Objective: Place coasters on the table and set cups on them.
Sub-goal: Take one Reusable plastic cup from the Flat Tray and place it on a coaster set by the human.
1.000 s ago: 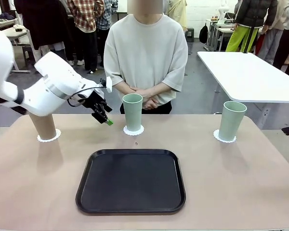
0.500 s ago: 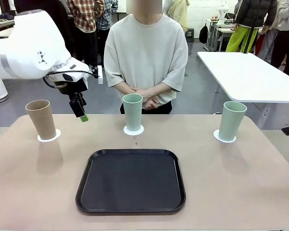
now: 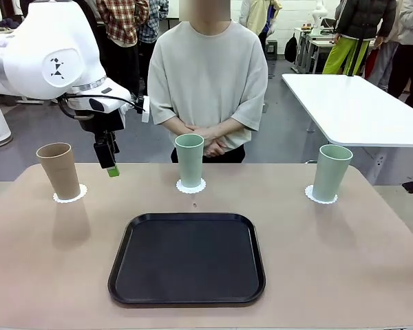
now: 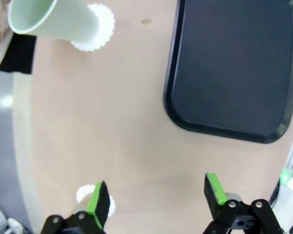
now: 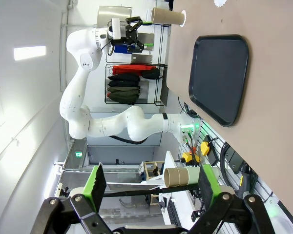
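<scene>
The left hand (image 3: pixel 109 162) hangs fingers-down above the surface (image 3: pixel 344 261), its green-padded fingers spread wide with nothing between them; the left wrist view shows the two pads (image 4: pixel 98 201) well apart over bare beige tabletop. Just to the hand's left in the front view stands the tan cup (image 3: pixel 58 170), upright on its coaster (image 3: pixel 69 194); the hand is near that cup but apart from it, and higher than its base. In the left wrist view a lacy white edge (image 4: pixel 86 194) peeps out just beside one finger. To the hand's other side, farther off, a mint cup (image 3: pixel 189 160) stands upright on a second coaster (image 3: pixel 191 185), directly before the person (image 3: pixel 206 75), whose hands are clasped behind it; the same cup and doily lie at the top of the left wrist view, well ahead of the fingers. A second mint cup (image 3: pixel 332 172) sits on the third coaster (image 3: pixel 321 196), well away from the hand, toward the surface's right end. The black tray (image 3: pixel 187 258) lies below and to the right of the hand, nearer the robot; it carries nothing.

The right hand (image 5: pixel 150 185) is held off the surface, fingers fully apart and gripping nothing; far ahead of it lie the tray and the tan cup.
</scene>
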You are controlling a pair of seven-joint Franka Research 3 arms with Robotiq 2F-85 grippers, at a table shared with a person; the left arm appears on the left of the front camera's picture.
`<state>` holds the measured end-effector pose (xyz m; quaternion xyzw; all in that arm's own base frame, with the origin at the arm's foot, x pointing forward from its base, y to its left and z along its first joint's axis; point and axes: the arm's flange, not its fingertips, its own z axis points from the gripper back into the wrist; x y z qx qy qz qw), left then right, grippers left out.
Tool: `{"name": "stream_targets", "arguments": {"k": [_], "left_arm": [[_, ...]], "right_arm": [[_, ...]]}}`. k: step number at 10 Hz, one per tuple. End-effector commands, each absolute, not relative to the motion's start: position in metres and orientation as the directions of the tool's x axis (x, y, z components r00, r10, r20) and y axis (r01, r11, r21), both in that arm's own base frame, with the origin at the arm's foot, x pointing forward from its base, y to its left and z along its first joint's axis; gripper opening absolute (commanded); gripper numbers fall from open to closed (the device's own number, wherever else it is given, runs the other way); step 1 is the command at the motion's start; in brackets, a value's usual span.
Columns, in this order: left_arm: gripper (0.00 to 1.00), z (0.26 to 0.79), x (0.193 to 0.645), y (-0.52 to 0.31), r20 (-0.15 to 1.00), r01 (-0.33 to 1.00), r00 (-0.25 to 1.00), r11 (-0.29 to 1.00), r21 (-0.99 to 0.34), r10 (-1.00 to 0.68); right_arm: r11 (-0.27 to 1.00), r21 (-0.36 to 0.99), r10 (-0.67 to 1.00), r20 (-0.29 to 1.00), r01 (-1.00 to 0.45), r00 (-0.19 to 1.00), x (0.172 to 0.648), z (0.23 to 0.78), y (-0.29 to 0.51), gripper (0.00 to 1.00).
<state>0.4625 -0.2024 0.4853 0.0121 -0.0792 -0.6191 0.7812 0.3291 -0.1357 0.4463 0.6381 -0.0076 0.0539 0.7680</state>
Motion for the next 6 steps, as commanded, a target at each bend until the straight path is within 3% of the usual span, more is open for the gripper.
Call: {"name": "stream_targets", "arguments": {"k": [1, 6], "left_arm": [[1.00, 0.4841, 0.4618, -0.2010, 0.117, 0.964, 0.231, 0.243, 0.109, -0.966], [1.00, 0.4851, 0.4629, -0.2015, 0.109, 0.965, 0.223, 0.235, 0.116, -0.969]], "right_arm": [[0.182, 0.980, 0.070, 0.066, -0.078, 0.995, 0.3283, 0.4476, -0.1360, 1.00], [0.182, 0.980, 0.070, 0.066, -0.078, 0.995, 0.3283, 0.4476, -0.1360, 1.00]]}}
